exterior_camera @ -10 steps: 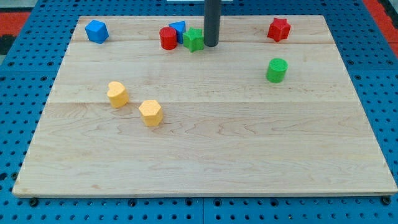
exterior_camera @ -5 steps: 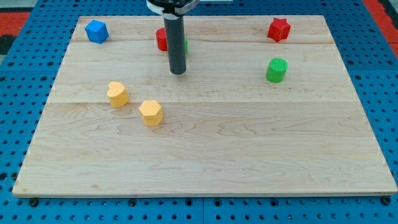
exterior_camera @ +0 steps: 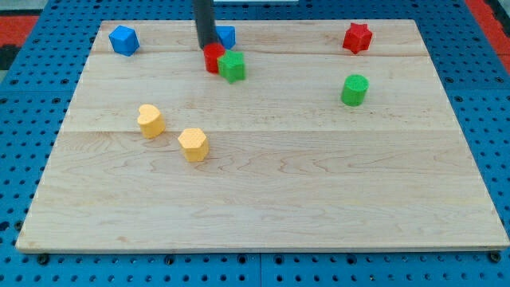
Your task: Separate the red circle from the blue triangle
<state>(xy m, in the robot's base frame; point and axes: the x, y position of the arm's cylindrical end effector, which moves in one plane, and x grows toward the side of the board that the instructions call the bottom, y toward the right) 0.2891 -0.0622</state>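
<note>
A dark rod descends from the view's top onto the wooden desk (exterior_camera: 263, 191), my tip (exterior_camera: 206, 48) set down at the upper-left edge of the red circle (exterior_camera: 213, 58), touching or all but touching it. The arm ends in this bare rod, an end effector with nothing to clench or release, and it grasps nothing. The red circle sits near the desk's top edge with a green block (exterior_camera: 233, 66) pressed against its right side. The blue triangle (exterior_camera: 226, 36) lies just above and to the right of the red circle, close behind the rod; whether the two blocks touch cannot be told. Far left of the red circle, in the desk's top corner, is a second blue block (exterior_camera: 123, 40). Well to its right stand a red star (exterior_camera: 358, 37) and, below that, a green cylinder (exterior_camera: 355, 90). Two yellow blocks (exterior_camera: 150, 120) (exterior_camera: 194, 144) lie below and left of the red circle.
</note>
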